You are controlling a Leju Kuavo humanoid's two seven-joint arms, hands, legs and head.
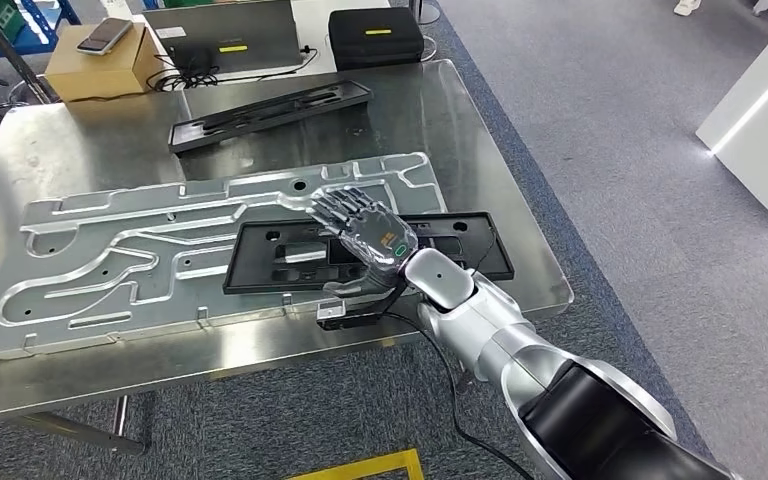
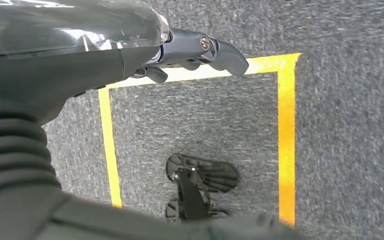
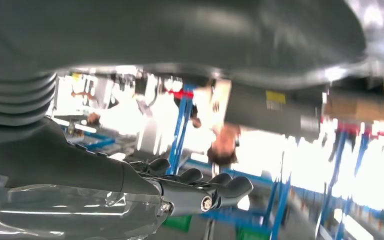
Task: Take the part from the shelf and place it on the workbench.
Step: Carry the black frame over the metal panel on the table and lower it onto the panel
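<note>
Right robot hand (image 1: 365,232), fingers spread and empty, hovered flat over the black part (image 1: 260,262), which lay on the grey plate (image 1: 80,265) on the counter (image 1: 60,140).

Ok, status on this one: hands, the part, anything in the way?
Right hand flat over black part, fingers spread, no grip. Left hand hanging by the floor, holding nothing. Part lies on grey plate on workbench. Nothing in the way.

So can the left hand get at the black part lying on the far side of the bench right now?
Probably not. The left hand hangs low over the carpet, and the far black part lies across the steel workbench, beyond the big aluminium plate.
</note>
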